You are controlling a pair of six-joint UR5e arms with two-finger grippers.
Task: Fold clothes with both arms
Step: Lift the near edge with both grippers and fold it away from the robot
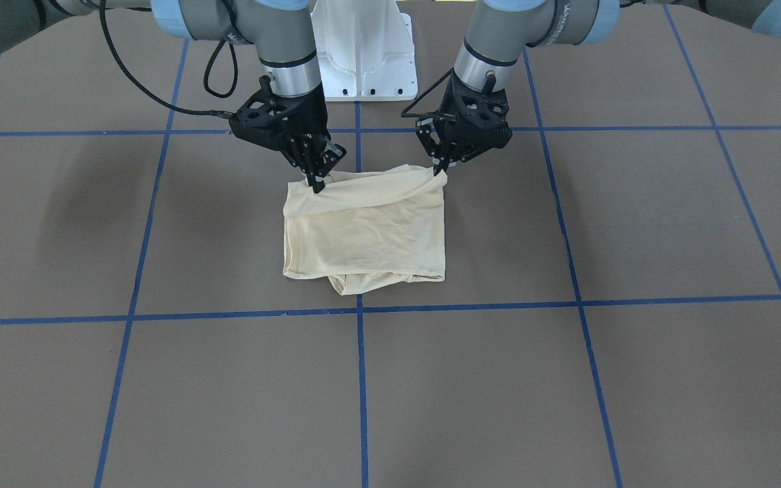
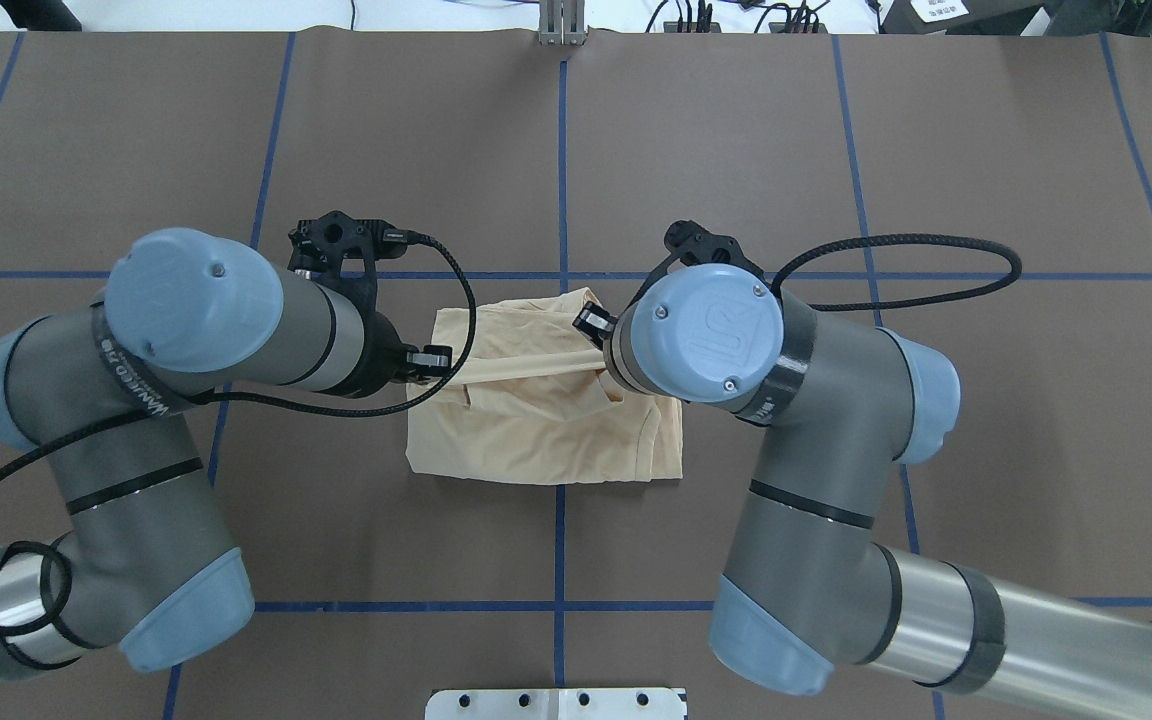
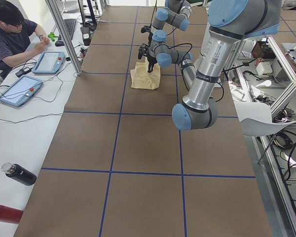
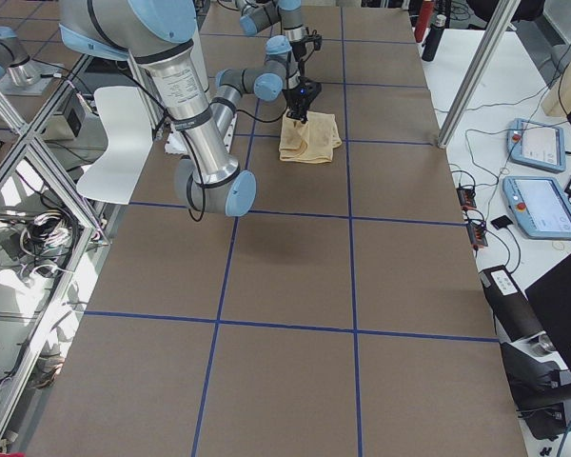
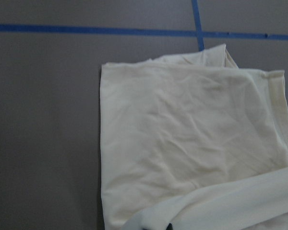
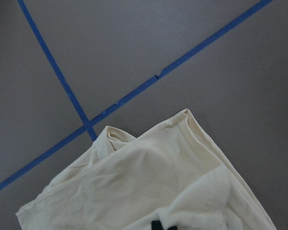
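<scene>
Pinching the folded cream-yellow knit shirt [image 1: 363,234] at frame centre, the black left gripper [image 1: 441,169] and black right gripper [image 1: 314,183] each clench its upper corners.

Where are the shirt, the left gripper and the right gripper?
shirt [image 1: 363,237], front-facing view, middle of the folded cloth.
left gripper [image 1: 441,169], front-facing view, between its fingertips, at the shirt's edge.
right gripper [image 1: 314,183], front-facing view, between its fingertips, at the shirt's edge.
</scene>
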